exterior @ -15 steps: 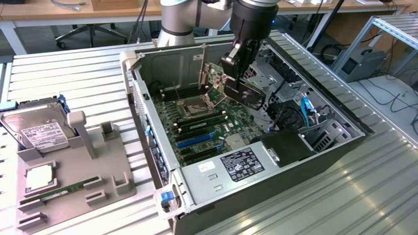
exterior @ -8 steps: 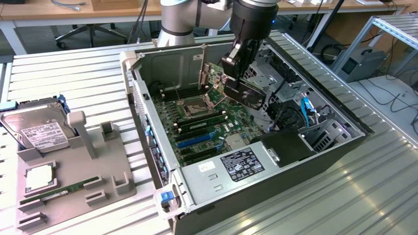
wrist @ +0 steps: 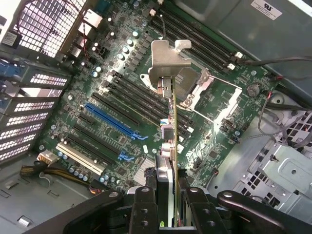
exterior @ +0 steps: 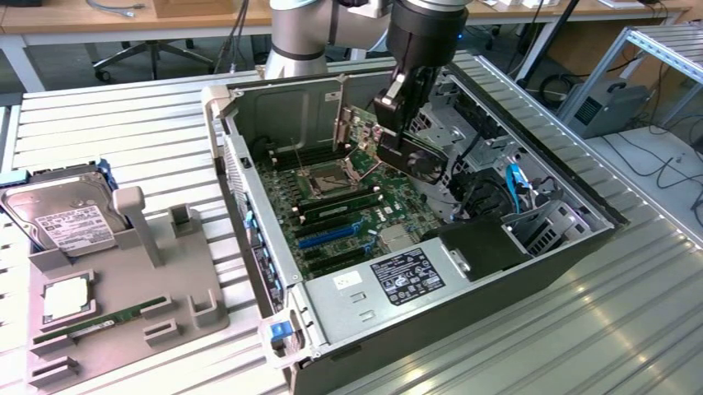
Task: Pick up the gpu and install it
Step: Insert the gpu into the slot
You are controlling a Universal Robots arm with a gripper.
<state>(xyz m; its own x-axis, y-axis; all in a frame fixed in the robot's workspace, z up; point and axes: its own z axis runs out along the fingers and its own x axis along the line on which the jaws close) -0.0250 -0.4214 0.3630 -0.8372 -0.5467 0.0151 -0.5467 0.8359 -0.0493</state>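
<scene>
Open PC case (exterior: 462, 329) | jaws pinching gpu (wrist: 169, 131) edge-on, bracket fwd | above mobo (wrist: 214, 146) slots

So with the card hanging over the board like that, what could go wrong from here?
1. The gripper pinches the gpu at one end, with the metal bracket far out, so the card might tilt or slip.
2. The open CPU socket seems to lie close beneath it. A drop there could do damage.
3. The blue slot is narrow, so a slightly skewed card might jam or miss.
</scene>
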